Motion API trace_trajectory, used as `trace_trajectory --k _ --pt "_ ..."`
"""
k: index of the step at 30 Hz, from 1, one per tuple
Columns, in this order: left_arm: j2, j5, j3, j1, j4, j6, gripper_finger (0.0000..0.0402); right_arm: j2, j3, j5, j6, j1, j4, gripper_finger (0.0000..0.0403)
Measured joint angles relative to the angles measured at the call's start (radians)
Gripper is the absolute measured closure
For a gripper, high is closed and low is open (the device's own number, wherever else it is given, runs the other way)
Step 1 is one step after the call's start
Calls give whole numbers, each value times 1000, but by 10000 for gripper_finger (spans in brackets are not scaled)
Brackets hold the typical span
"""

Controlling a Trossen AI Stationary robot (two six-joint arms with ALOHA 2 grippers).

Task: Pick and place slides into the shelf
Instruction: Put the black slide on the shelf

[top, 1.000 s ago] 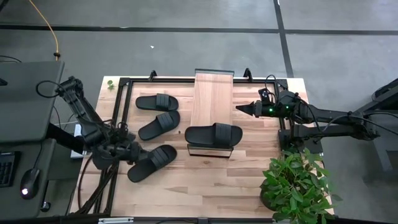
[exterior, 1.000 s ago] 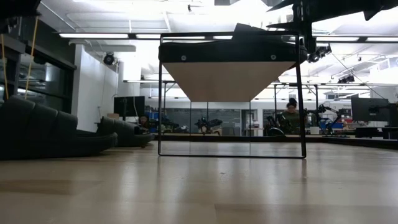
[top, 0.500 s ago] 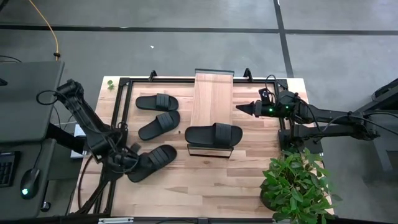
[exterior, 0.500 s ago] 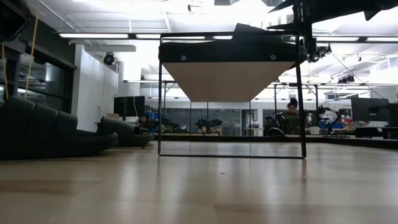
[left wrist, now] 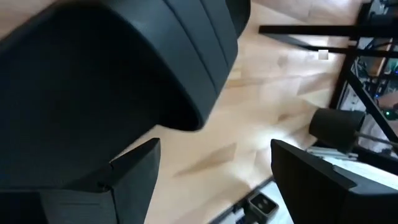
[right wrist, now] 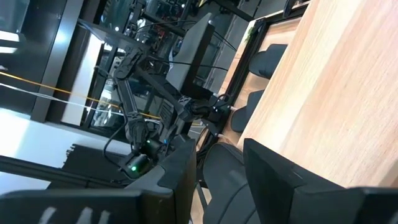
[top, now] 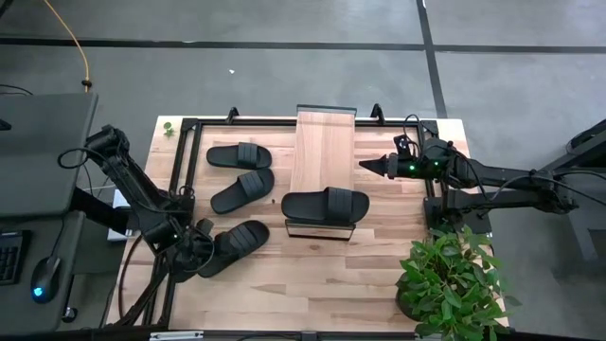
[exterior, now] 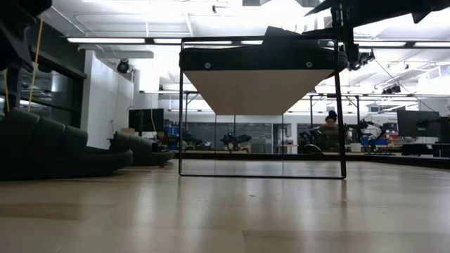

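Slides are the job here, and we are at the pickup of the second one. One slide [top: 325, 205] already lies across the near end of the shelf [top: 322, 152], a narrow wood-topped rack standing in the middle of the desk [top: 312, 284].

Three more slides are on the desk to the shelf's left. One [top: 240, 154] sits toward the far-left corner, one [top: 242, 190] just nearer than it, and the last [top: 234, 244] close to the desk's left edge.

At that last slide we see the left claw [top: 192, 248] low at its heel end, fingers spread wide apart — the left wrist view shows the ribbed black strap [left wrist: 186, 56] just ahead of the open fingers [left wrist: 134, 177], with nothing clamped yet.

The right claw [top: 371, 165] hovers beside the shelf's right side, pointing at it; its fingers stand partly apart and hold nothing we can see.

Next, we judge, the left claw must settle its fingers over the sole or strap and close firmly — then lift and carry the slide to the bare far half of the shelf, clear of the slide already there.
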Motion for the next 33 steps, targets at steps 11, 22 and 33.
trace_trajectory --k 11,22,33 --pt "58 -4 0 132 3 36 117 0 0 1 23 0 1 277" --pt "64 45 0 217 25 137 117 0 0 1 31 0 7 277" --pt "64 30 0 217 -4 132 208 0 0 2 48 0 9 277"
